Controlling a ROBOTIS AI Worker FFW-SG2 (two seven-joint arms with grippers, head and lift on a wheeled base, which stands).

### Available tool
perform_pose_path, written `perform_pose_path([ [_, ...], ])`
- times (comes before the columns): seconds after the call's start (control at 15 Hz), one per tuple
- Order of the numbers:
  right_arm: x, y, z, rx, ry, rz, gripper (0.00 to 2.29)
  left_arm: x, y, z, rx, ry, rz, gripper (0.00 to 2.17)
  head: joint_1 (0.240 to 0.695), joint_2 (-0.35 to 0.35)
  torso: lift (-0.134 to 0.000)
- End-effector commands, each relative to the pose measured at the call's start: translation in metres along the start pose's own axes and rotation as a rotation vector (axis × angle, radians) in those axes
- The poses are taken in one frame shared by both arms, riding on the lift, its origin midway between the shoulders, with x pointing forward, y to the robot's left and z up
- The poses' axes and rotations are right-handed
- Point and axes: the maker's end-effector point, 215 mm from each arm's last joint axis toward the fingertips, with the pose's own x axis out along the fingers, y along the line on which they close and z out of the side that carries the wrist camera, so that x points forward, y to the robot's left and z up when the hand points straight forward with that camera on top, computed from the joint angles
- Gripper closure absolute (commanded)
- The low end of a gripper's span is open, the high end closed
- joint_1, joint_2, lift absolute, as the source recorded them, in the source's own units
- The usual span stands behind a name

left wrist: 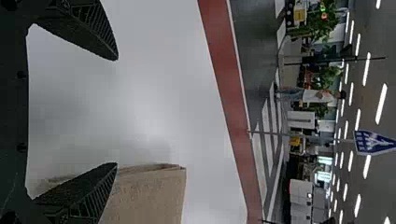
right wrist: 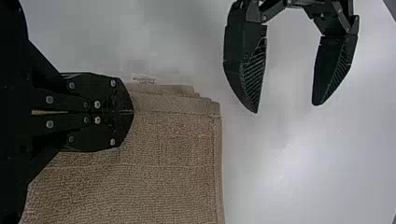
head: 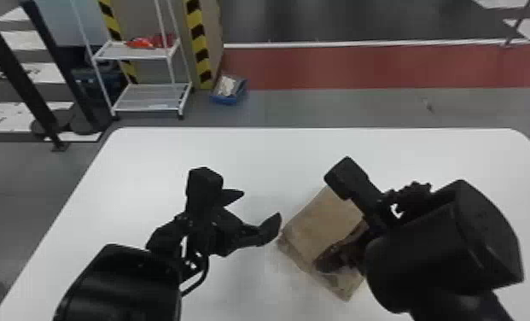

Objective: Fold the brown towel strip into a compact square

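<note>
The brown towel strip [head: 325,222] lies folded in a layered, roughly square stack on the white table, turned at an angle. My right gripper [head: 324,264] is over its near part; in the right wrist view the gripper [right wrist: 132,112] has its fingers together above the towel [right wrist: 159,163], near a layered edge with a small white tag. Whether cloth is pinched between them cannot be told. Left of the towel stands my left gripper [head: 258,208], open. In the left wrist view nothing is between the fingers of the gripper [left wrist: 116,112], and the towel [left wrist: 152,193] lies beyond one finger.
The white table [head: 276,145] extends around the towel on every side, with its far edge ahead. Beyond it on the floor are a white wire shelf [head: 148,100], a blue box [head: 229,90] and a striped post [head: 199,47]. Both forearms stand over the near table.
</note>
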Motion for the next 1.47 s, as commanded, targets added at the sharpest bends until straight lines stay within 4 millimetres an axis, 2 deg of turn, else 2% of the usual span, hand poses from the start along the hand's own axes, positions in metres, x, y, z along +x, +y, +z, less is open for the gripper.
perform_pose_path([
  [0.0, 0.001, -0.001, -0.004, -0.001, 0.008, -0.005, 1.69, 0.012, -0.033, -0.01, 0.017, 0.02, -0.053, 0.07, 0.695, 0.041, -0.124],
  [0.13, 0.001, -0.002, -0.009, 0.0, 0.015, -0.006, 1.69, 0.027, -0.039, -0.013, 0.053, 0.013, -0.047, 0.07, 0.695, 0.012, -0.124],
  [0.27, 0.0, -0.004, -0.012, -0.008, 0.02, -0.017, 1.69, 0.035, -0.035, -0.018, 0.062, 0.026, -0.037, 0.07, 0.695, -0.016, -0.124],
  [0.47, -0.011, -0.029, -0.025, 0.006, 0.036, -0.066, 1.69, 0.032, -0.024, -0.022, 0.062, 0.033, -0.02, 0.07, 0.695, -0.031, -0.124],
  [0.73, -0.031, -0.064, -0.018, 0.035, 0.008, -0.12, 1.69, 0.032, -0.023, -0.024, 0.062, 0.038, -0.021, 0.07, 0.695, -0.056, -0.124],
  [0.87, -0.037, -0.069, -0.018, 0.071, -0.023, -0.104, 1.68, 0.031, -0.024, -0.022, 0.062, 0.034, -0.022, 0.07, 0.695, -0.068, -0.124],
  [1.13, -0.072, -0.066, -0.006, 0.136, -0.173, -0.062, 1.67, 0.028, -0.024, -0.022, 0.056, 0.028, -0.02, 0.07, 0.695, -0.084, -0.124],
  [1.4, -0.096, -0.101, -0.018, 0.213, -0.217, -0.118, 1.67, 0.028, -0.025, -0.021, 0.056, 0.028, -0.024, 0.07, 0.695, -0.106, -0.124],
])
